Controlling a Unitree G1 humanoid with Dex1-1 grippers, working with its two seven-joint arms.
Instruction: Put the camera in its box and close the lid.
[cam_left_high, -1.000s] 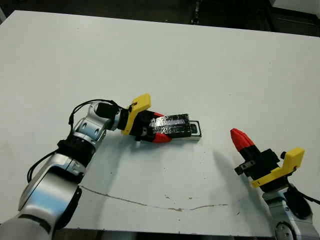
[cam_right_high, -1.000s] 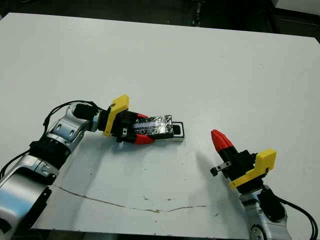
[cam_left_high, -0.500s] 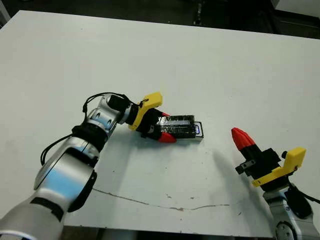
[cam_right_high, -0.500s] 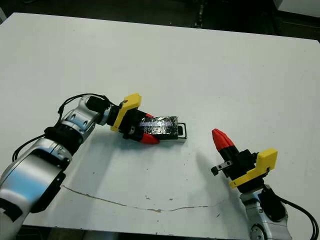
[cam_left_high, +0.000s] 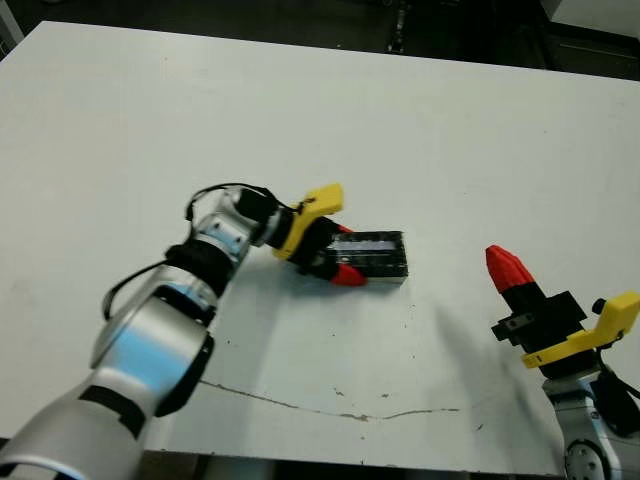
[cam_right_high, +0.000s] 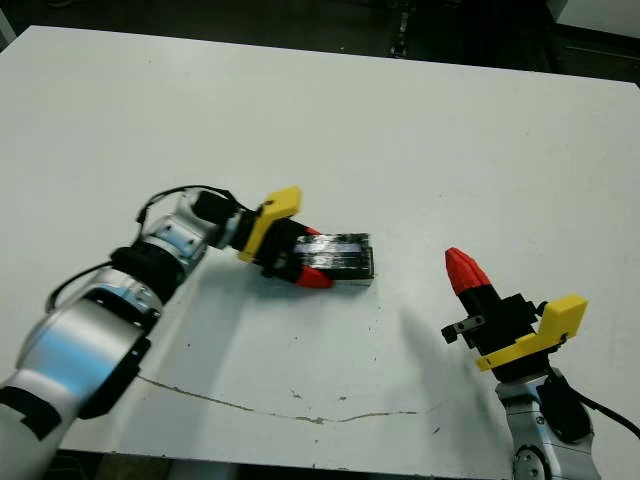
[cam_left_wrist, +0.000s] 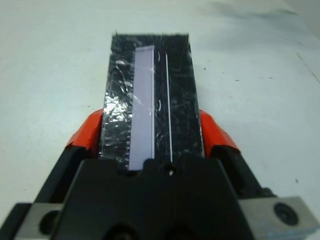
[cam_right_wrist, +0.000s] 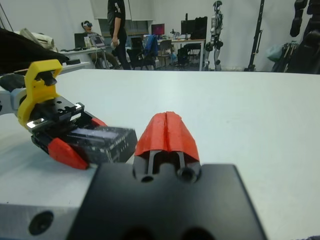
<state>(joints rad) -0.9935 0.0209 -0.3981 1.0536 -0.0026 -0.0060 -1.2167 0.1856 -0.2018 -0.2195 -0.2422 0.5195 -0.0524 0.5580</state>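
Lid (cam_left_high: 375, 254): we find it flat on its box, mid-tabletop (cam_left_high: 300, 120).
Left hand (cam_left_high: 343, 264): clamped across the lid's long sides.
Right hand (cam_left_high: 508, 272): clenched, empty, well apart.
Handling: we judge it light, rigid, foil slippery; grip the sides.

Your left arm (cam_left_high: 150, 340) is glossy silver, with black bands at the joints and a thin black cable (cam_left_high: 215, 190) looping over the wrist. A bright yellow bracket (cam_left_high: 312, 210) sits atop the left claw (cam_left_high: 350, 262), whose black body ends in red-tipped fingers (cam_left_high: 347, 274). In the wrist view you can see a round screw head (cam_left_wrist: 283, 213) set in a grey plate beside that black body. Your right claw (cam_left_high: 507, 270) has the same livery: red cone-shaped tip, black block, yellow bracket (cam_left_high: 590, 330), silver forearm with a black cable (cam_right_high: 610, 412) below.
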